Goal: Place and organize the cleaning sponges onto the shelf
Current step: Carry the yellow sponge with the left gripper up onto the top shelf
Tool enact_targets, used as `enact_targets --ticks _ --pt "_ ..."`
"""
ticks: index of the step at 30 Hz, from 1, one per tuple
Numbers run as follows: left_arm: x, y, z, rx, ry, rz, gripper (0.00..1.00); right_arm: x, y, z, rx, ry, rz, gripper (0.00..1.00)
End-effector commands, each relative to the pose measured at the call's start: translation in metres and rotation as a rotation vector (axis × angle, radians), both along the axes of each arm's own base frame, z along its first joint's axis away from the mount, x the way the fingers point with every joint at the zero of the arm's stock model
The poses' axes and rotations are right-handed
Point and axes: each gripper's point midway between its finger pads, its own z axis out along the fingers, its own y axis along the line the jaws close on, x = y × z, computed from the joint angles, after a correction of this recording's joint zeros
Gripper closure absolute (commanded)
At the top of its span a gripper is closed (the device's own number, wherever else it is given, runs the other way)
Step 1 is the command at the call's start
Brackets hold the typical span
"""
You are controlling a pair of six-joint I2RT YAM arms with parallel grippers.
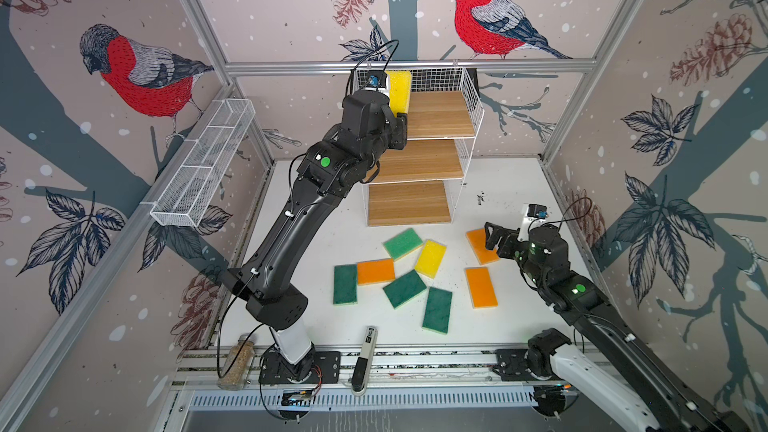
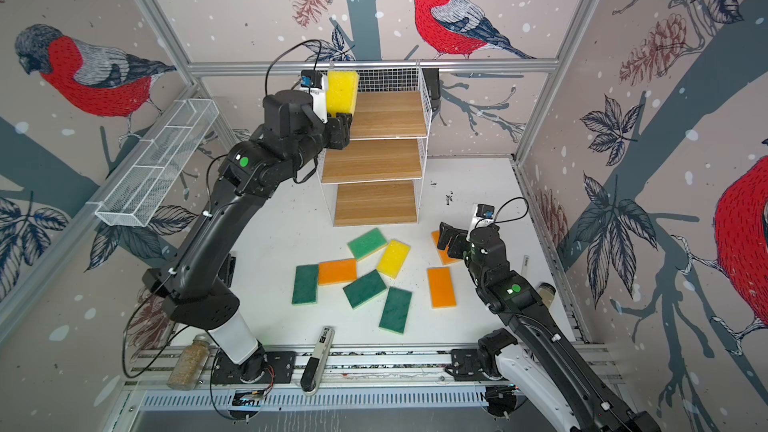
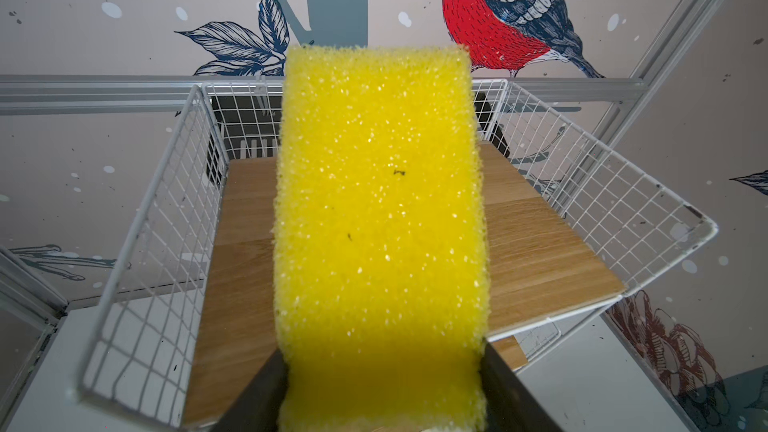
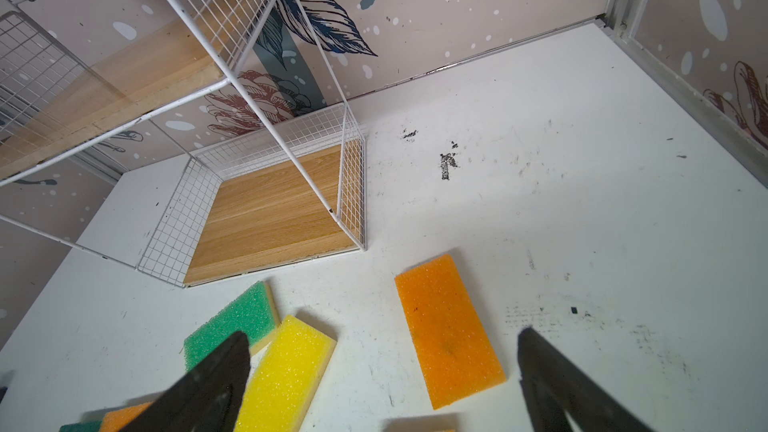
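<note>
My left gripper (image 1: pixel 400 120) (image 3: pixel 380 367) is shut on a yellow sponge (image 1: pixel 400 91) (image 2: pixel 341 91) (image 3: pixel 380 222). It holds the sponge on end over the left side of the top board of the shelf (image 1: pixel 440 114) (image 2: pixel 390 114) (image 3: pixel 540 251). All three wooden boards are bare. My right gripper (image 1: pixel 490 236) (image 2: pixel 444 236) (image 4: pixel 384 336) is open low over an orange sponge (image 1: pixel 486 258) (image 4: pixel 449 334) on the white table. Several more sponges lie in front of the shelf: light green (image 1: pixel 402 243), yellow (image 1: pixel 430 258), orange (image 1: pixel 376 271) (image 1: pixel 481 287) and dark green (image 1: pixel 345 284) (image 1: pixel 404 288) (image 1: pixel 437 310).
A long white mesh basket (image 1: pixel 203 164) hangs on the left wall. At the table's front edge, by the rail, stand a jar of grains (image 1: pixel 237 361) and a black-and-white tool (image 1: pixel 363 361). Another small jar (image 2: pixel 546 292) stands behind my right arm.
</note>
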Motion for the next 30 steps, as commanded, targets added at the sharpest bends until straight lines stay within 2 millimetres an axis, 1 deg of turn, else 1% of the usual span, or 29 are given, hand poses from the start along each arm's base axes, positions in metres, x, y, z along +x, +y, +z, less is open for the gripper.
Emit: enact_targets --ticks 1,4,9,13,17,24,30 --pt "0.008 0.005 0.002 0.024 -0.018 0.056 0.4 0.0 0.001 0.004 -0.003 -0.012 0.008 0.0" --pt "0.015 0.01 0.001 0.036 -0.019 0.108 0.41 0.0 0.001 0.004 -0.003 -0.013 0.01 0.0" --pt "0.026 0.012 -0.006 0.048 -0.014 0.142 0.41 0.001 0.002 0.004 0.002 -0.015 0.013 0.0" --pt "0.038 0.019 -0.018 0.057 0.014 0.183 0.4 0.0 0.005 0.003 0.01 -0.014 0.028 0.0" --pt "0.047 0.02 -0.028 0.048 0.04 0.185 0.4 0.0 0.005 0.002 0.009 -0.013 0.03 0.0" --pt "0.057 0.019 -0.039 0.042 0.063 0.183 0.4 0.0 0.007 0.001 0.016 -0.012 0.037 0.0" --pt "0.06 0.019 -0.049 0.045 0.087 0.192 0.4 0.0 0.008 -0.001 0.019 -0.007 0.038 0.0"
